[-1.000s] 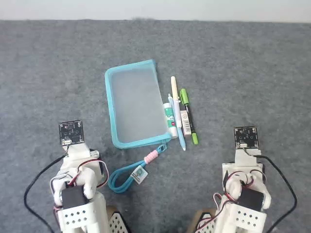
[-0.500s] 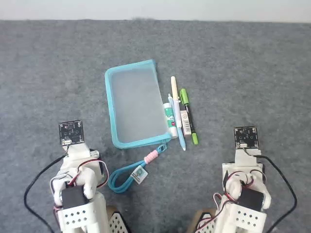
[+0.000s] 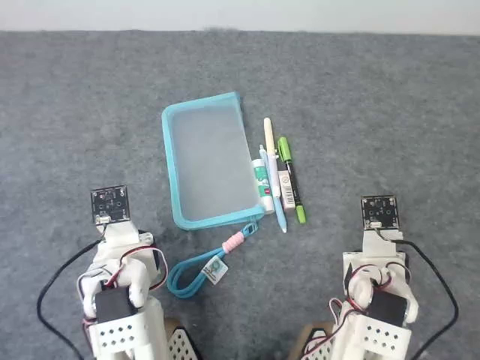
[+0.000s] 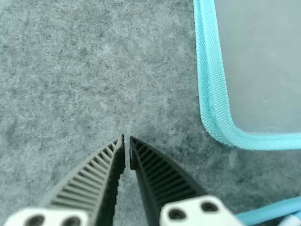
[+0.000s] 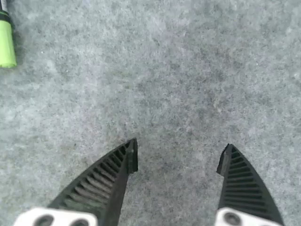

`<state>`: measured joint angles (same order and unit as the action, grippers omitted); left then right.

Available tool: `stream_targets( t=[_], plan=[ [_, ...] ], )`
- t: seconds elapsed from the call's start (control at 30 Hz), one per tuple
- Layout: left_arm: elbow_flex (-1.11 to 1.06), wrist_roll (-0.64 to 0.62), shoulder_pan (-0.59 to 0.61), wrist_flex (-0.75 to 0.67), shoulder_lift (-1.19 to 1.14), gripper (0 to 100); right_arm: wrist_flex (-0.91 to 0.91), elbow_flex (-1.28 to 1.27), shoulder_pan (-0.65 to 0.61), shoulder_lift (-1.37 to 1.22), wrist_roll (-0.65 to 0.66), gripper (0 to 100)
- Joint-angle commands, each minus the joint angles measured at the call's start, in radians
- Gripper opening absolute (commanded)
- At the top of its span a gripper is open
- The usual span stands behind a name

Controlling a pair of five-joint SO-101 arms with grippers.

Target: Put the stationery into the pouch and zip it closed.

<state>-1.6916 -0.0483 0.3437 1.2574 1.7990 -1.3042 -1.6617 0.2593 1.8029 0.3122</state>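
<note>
left claw (image 4: 126, 140) ribbed, together | right claw (image 5: 181, 157) apart | translucent pouch (image 3: 208, 169), woven teal rim, rounded corners

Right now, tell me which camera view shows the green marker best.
The high view: the whole green marker lies rightmost in the row beside the pouch. The right wrist view catches its green end at the edge; the left wrist view faces the pouch's corner.
</note>
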Motion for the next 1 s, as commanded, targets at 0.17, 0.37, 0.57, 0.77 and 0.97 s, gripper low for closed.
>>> stream_targets(
  t=[0.17, 0.37, 0.57, 0.77, 0.97],
  plan=[
    [0.005, -0.008, 0.000, 0.003, 0.018, 1, 0.163, -0.021, -0.025, 0.012, 0.000, 27.6],
    [0.005, -0.006, 0.005, -0.040, 0.018, 1, 0.366, -0.018, -0.111, 0.012, -0.005, 27.5],
    [0.005, -0.003, 0.005, -0.046, 0.018, 1, 0.414, 0.094, -0.114, 0.007, -0.006, 27.5],
    [0.005, -0.003, 0.006, -0.066, 0.018, 1, 0.266, 0.307, -0.188, -0.084, -0.008, 27.4],
    [0.005, -0.003, 0.006, -0.064, 0.018, 1, 0.231, 0.526, -0.351, -0.506, -0.069, 27.4]
  ],
)
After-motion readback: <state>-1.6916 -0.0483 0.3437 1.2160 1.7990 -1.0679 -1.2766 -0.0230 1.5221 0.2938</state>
